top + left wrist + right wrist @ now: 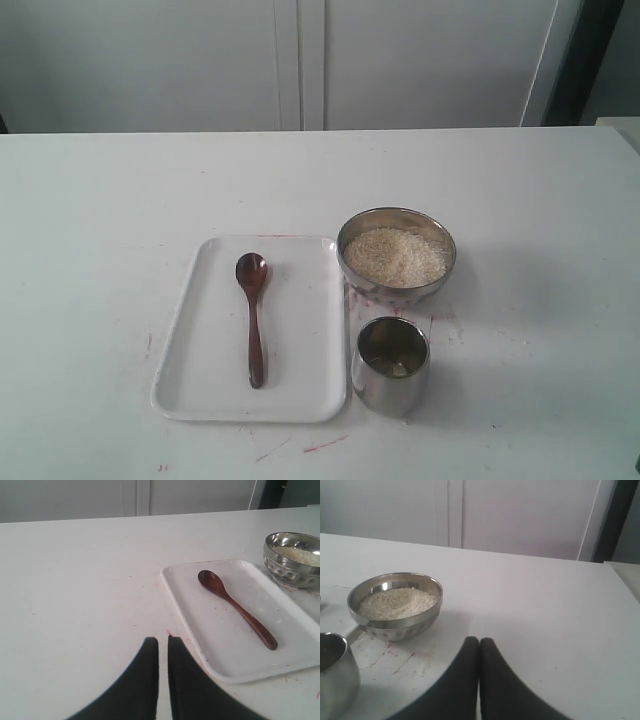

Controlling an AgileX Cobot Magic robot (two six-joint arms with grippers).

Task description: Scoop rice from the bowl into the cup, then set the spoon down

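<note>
Left end effector (163,647) slightly open and right end effector (479,647) closed; spoon (254,322) flat on tray (305,345).

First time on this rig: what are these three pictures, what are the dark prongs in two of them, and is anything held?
This robot has two arms, each ending in a gripper. One picture is from a camera off the arms, overlooking the white table. The other two are wrist cameras; the dark prongs are the left gripper and right gripper, the left slightly open, the right closed, both empty. A wooden spoon lies on a white tray; beside the tray stand a steel bowl of rice and a steel cup. Nothing is held.
</note>
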